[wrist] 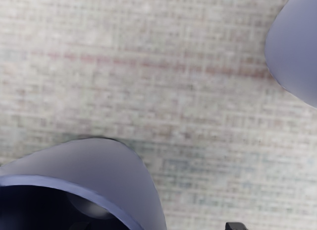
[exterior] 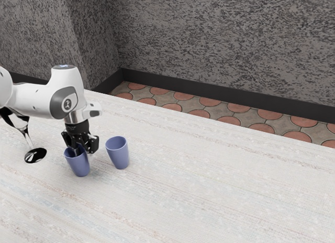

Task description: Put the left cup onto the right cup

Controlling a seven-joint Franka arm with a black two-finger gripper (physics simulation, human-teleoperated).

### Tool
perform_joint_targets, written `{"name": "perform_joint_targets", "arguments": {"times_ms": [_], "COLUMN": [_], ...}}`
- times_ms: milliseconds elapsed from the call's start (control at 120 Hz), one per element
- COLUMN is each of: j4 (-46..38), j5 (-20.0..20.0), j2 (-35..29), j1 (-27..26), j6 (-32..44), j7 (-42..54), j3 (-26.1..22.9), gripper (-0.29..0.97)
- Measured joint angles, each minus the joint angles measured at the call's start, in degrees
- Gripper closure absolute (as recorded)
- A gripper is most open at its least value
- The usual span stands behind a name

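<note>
The claw [exterior: 79,146] is right at the top edge of the left cup [exterior: 78,164]. It comes down from above, and its tips dip to the cup's open mouth. I cannot tell if the claw is apart or clamped on the cup's wall.

The left cup stands upright on the desk [exterior: 209,190]. Its long way runs straight up and down. The right cup [exterior: 118,154] stands just beside it, toward the exterior view's right, with a small gap between them. So I think the cup has to go up first, then a short way sideways, then down onto the other one.

Both cups are the same: smooth, blue-purple, round, wide at the top and narrow at the bottom. They have no handles. In the wrist view the left cup [wrist: 89,170] sits just under the hand, dark inside, and the right cup [wrist: 297,46] is close by.

The desk is pale, with fine lines like wood or cloth.
</note>
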Motion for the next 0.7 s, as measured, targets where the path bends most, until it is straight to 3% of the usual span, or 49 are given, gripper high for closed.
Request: {"name": "perform_joint_targets", "arguments": {"times_ms": [375, 700], "j4": [0.33, 0.58], "j5": [-0.02, 0.05], "j2": [-0.35, -1.49], "j1": [-0.09, -0.11], "j6": [-0.67, -1.93], "j7": [0.27, 0.28], "j3": [0.89, 1.09], "gripper": [0.70, 0.77]}}
